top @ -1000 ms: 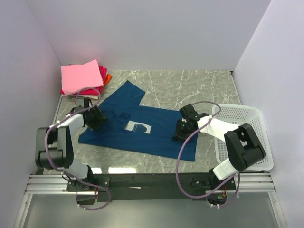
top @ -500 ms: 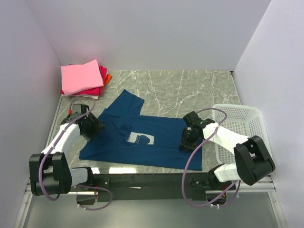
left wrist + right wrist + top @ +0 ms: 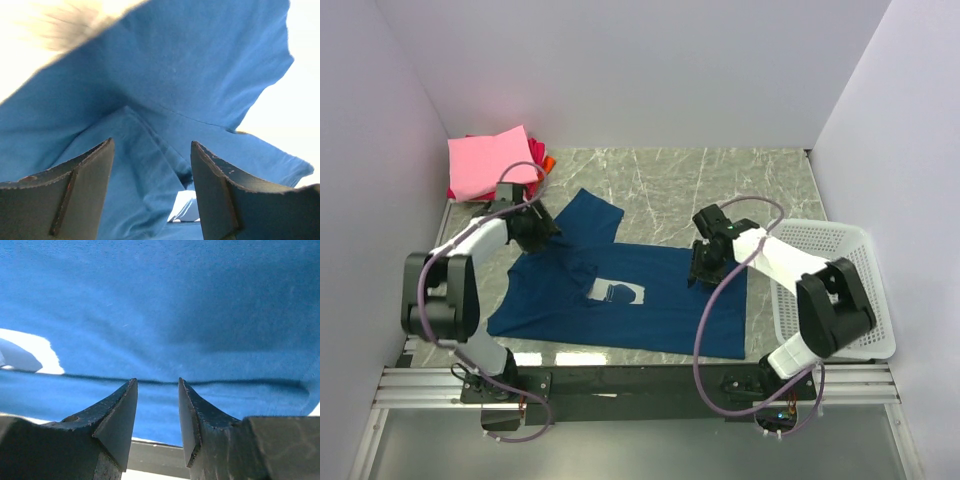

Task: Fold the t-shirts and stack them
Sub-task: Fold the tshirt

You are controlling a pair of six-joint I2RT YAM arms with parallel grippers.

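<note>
The dark blue t-shirt (image 3: 660, 305) lies spread on the marble table, its white print (image 3: 615, 292) facing up. My left gripper (image 3: 535, 228) is open over the shirt's far left part near a sleeve. In the left wrist view the left gripper (image 3: 151, 142) has nothing between its jaws, with blue cloth (image 3: 190, 65) and the print (image 3: 185, 207) beyond. My right gripper (image 3: 705, 262) is open over the shirt's right part. In the right wrist view the right gripper (image 3: 157, 380) stands over blue cloth (image 3: 160, 300). A folded pink shirt (image 3: 485, 165) tops the stack at the back left, above magenta-red (image 3: 535, 152) and orange (image 3: 549, 160) ones.
A white mesh basket (image 3: 835, 285) stands at the right edge of the table. Purple-grey walls close in the left, back and right. The arm bases and a metal rail (image 3: 640, 385) run along the near edge.
The shirt was first drawn toward the near edge. Both grippers have since moved away from the near edge over it, the left one toward the stack side. Both show open now.
</note>
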